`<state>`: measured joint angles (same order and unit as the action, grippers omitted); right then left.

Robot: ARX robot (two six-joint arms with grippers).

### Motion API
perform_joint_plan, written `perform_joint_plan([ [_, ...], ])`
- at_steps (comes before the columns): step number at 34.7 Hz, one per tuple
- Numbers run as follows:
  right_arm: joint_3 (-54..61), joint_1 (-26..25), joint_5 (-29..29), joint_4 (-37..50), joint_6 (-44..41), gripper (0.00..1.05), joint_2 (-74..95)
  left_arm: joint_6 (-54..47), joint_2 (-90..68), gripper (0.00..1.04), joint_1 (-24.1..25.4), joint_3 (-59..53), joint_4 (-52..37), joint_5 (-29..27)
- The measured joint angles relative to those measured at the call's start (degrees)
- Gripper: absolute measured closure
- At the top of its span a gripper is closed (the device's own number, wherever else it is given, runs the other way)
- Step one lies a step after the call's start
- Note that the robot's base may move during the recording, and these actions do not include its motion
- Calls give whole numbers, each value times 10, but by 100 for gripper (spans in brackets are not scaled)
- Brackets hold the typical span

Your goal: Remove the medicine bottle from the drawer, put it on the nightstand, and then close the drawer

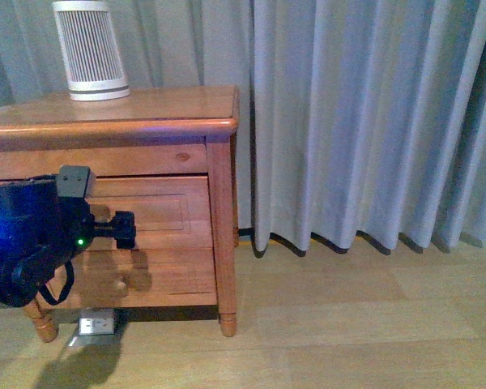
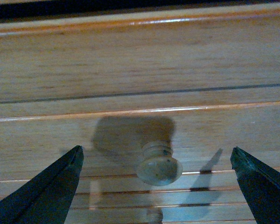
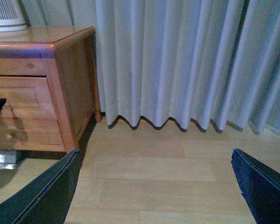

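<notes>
The nightstand (image 1: 146, 105) stands at the left; its side also shows in the right wrist view (image 3: 70, 70). Its upper drawer (image 1: 158, 212) is shut. The medicine bottle is out of view. My left gripper (image 1: 128, 229) is open and points at the drawer front. In the left wrist view the drawer's round knob (image 2: 158, 168) sits between the spread fingers of the left gripper (image 2: 157, 149), untouched. My right gripper (image 3: 154, 186) is open and empty, above the floor to the right of the nightstand; it is out of the front view.
A tall ribbed white device (image 1: 91, 50) stands on the nightstand top. The lower drawer (image 1: 170, 275) with its knob (image 1: 120, 284) is shut. A small white box (image 1: 95, 326) lies under the nightstand. Grey curtains (image 1: 364, 121) hang behind a wooden floor (image 1: 348, 324).
</notes>
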<state>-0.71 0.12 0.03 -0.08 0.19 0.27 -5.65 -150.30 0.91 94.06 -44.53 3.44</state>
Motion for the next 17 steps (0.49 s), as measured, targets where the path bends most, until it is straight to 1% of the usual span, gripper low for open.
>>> perform_joint_plan([
  [2,0,0,0,0,0,7,0,1,0,8,0,3,1,1],
  [3,0,0,0,0,0,7,0,2,0,12,0,3,2,1],
  [5,0,0,0,0,0,7,0,3,0,20,0,5,6,4],
  [10,0,0,0,0,0,7,0,3,-1,47,-3,5,14,11],
  [15,0,0,0,0,0,7,0,4,-1,76,-4,5,14,6],
  [17,0,0,0,0,0,7,0,4,-1,80,-4,5,14,6],
])
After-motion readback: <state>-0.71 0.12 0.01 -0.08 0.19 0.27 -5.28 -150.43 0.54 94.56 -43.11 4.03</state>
